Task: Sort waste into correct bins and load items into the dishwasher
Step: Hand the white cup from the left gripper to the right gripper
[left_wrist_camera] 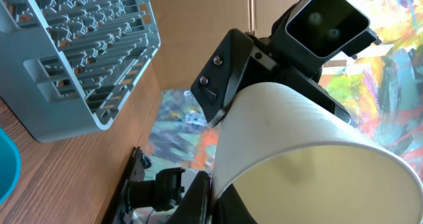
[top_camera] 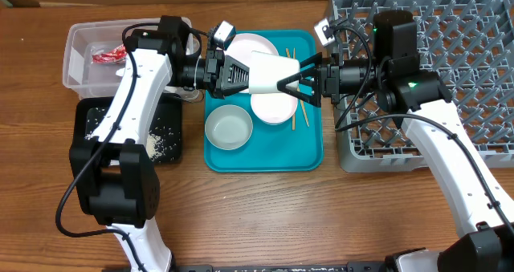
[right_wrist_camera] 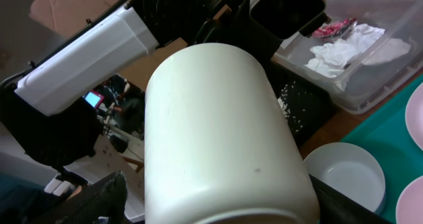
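overhead, smooth cylindrical cup, seemingly in left gripper

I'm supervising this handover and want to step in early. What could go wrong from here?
The cup hangs between the left gripper and right gripper; whether both grip firmly is unclear. A mistimed release could drop it onto the teal tray, near the bowl. Pulling apart askew could twist it loose.
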Robot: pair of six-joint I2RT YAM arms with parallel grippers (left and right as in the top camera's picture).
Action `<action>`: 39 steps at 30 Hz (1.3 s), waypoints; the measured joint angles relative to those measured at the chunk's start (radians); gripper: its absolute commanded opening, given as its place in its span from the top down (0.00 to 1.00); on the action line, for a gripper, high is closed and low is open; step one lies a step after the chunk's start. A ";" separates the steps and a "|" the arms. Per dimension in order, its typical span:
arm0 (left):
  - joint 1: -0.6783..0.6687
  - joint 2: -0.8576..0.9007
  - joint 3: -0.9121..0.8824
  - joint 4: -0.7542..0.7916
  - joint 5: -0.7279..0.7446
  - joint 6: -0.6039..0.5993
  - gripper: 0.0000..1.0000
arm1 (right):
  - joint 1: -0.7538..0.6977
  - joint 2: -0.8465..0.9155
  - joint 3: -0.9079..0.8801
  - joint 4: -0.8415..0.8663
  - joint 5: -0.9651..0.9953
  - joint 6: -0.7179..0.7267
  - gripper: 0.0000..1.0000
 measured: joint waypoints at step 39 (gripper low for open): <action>0.000 0.000 0.000 -0.003 0.000 0.005 0.86 | 0.011 0.004 0.000 0.055 0.032 0.048 0.44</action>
